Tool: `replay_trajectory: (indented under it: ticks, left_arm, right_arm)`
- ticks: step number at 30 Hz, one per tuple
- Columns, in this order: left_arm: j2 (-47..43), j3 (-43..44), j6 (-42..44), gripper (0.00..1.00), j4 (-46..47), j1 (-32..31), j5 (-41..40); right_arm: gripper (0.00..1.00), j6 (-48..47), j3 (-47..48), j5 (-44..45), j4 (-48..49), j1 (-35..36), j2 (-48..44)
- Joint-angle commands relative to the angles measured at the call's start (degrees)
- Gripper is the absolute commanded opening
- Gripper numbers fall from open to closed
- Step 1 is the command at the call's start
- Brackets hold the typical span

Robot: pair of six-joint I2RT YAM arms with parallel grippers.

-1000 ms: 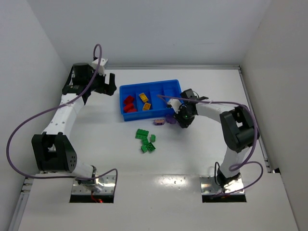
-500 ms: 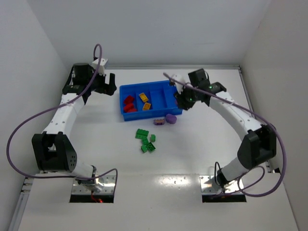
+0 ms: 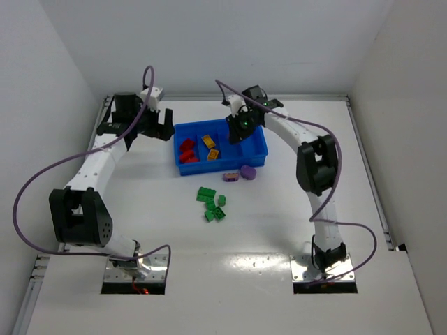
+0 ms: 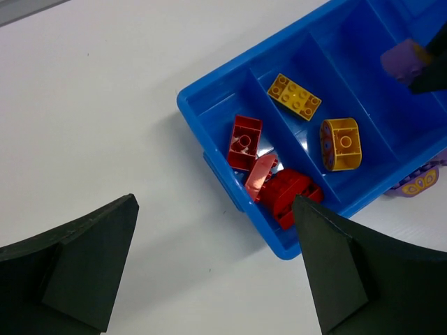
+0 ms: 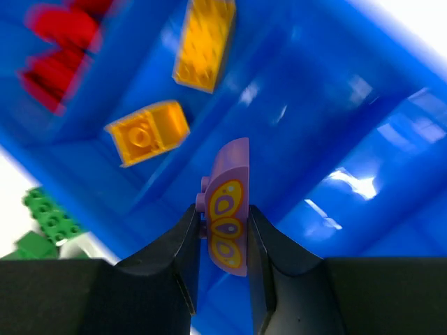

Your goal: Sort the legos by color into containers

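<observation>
Table (image 3: 140, 230) bearing blue four-compartment tray (image 3: 258, 148). Left pincer (image 4: 213, 202) spread apart beside tray's left end. Right pincer (image 5: 223, 213) clamped on purple lego (image 5: 227, 195) above tray's bare right half. Green legos (image 3: 211, 202) loose on table near tray; red legos (image 3: 187, 151) in leftmost compartment, yellow legos (image 3: 209, 146) in next.

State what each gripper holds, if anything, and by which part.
The right gripper pinches a purple plastic brick with yellow oval markings by its two opposite sides, lower half. The left gripper is open, holding nothing.
</observation>
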Motion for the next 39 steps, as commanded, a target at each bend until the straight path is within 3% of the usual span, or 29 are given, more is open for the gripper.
replay_trajectory:
  ticks: [1,4,7,10,11,14,18,20,23,24,25,29,34,39]
  left_arm:
    - [-2.4,2.4,1.2,1.0,-1.2,-0.6,1.4]
    - [-2.4,1.9,2.4,1.0,-2.9,-0.6,4.4]
    - [-2.4,1.3,3.5,1.0,-4.6,-0.6,8.5]
    - [-2.4,0.7,5.3,1.0,-5.2,-1.6,11.9]
    - [-3.1,0.0,6.2,1.0,-5.2,-2.1,12.5]
    - [-3.7,-1.1,7.9,1.0,-5.2,-2.7,15.8]
    - [-5.8,-3.9,11.9,0.99,-5.2,-6.2,18.8]
    - [-6.4,-4.7,15.1,0.92,-6.6,-8.5,19.5]
    - [-5.7,-5.9,18.5,0.81,-7.7,-14.9,18.5]
    - [-5.2,-6.0,19.1,0.77,-7.8,-18.2,17.6]
    - [-4.6,-6.5,19.6,0.67,-7.8,-19.7,17.6]
    - [1.1,-5.3,18.8,0.49,-6.6,-24.8,14.3]
    - [10.0,-0.2,18.1,0.39,-5.9,-29.8,11.4]
    - [18.3,4.5,16.9,0.37,-5.4,-31.1,10.8]
  right_arm:
    - [0.06,2.6,3.8,-1.4,-0.7,0.6,1.1]
    - [0.06,2.6,3.8,-1.4,-0.7,0.6,2.6]
    - [0.13,2.0,3.8,-1.4,-0.7,1.1,3.9]
    - [0.35,1.4,3.8,-2.1,-0.7,1.6,3.9]
    - [0.51,1.4,3.3,-2.1,-0.1,2.2,3.2]
    - [0.67,2.0,3.3,-2.6,0.4,2.2,2.6]
    - [0.68,4.4,3.3,-0.9,2.2,2.2,-0.8]
    - [0.68,6.2,3.3,1.8,2.2,2.2,-3.5]
    - [0.7,8.4,1.8,12.0,4.3,0.8,-9.0]
    - [0.72,8.4,0.8,20.2,6.1,0.1,-10.7]
    - [0.77,8.4,-1.1,24.2,7.0,-0.7,-12.4]
    - [0.86,5.6,-5.8,45.5,9.5,-2.8,-17.7]
    - [0.89,3.5,-18.6,48.6,12.4,-6.8,-27.4]
    - [0.89,3.5,-24.9,48.5,12.4,-9.9,-32.1]
